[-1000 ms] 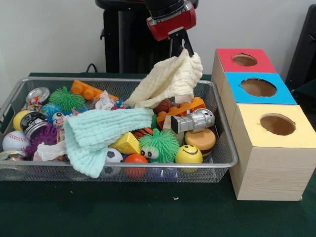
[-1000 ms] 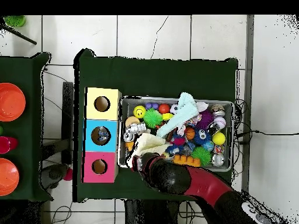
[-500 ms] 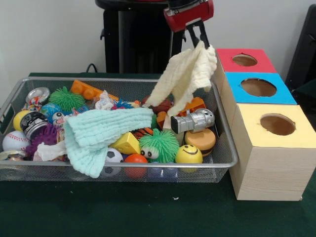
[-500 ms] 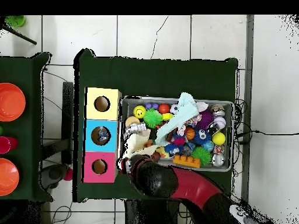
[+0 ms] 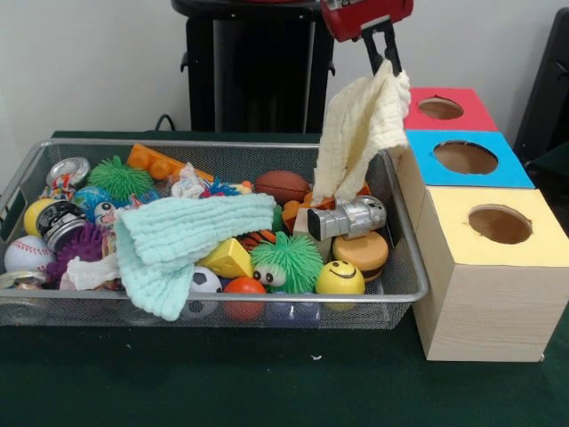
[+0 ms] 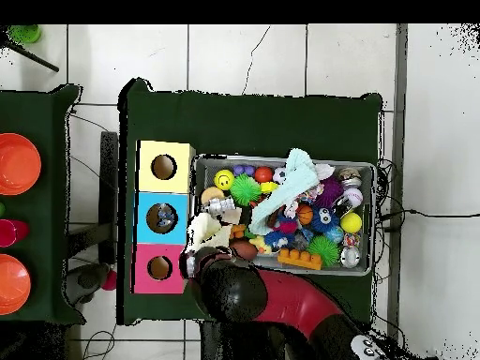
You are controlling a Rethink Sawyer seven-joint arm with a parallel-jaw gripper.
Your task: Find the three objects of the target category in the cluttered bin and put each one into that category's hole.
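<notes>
My gripper (image 5: pixel 384 55) is shut on a cream waffle cloth (image 5: pixel 357 133) and holds it up above the bin's right end. The cloth hangs down, its lower corner near the orange bricks. In the overhead view the cream cloth (image 6: pixel 202 231) shows at the bin's left wall, with the arm (image 6: pixel 272 305) covering the gripper. A mint green cloth (image 5: pixel 178 240) lies draped over toys in the wire bin (image 5: pixel 404 294). Beside the bin stand three boxes with round holes: red (image 5: pixel 440 108), blue (image 5: pixel 465 157) and yellow (image 5: pixel 500 224).
The bin holds a brown football (image 5: pixel 280 186), a silver robot toy (image 5: pixel 348 218), a burger toy (image 5: pixel 360 253), a smiley ball (image 5: pixel 340 278), a green spiky ball (image 5: pixel 284 260), cans and other balls. Orange bowls (image 6: pixel 17 164) sit on a side table.
The gripper has risen and moved toward the boxes with the cream cloth, lifting it off the toys; the brown football beneath now shows.
</notes>
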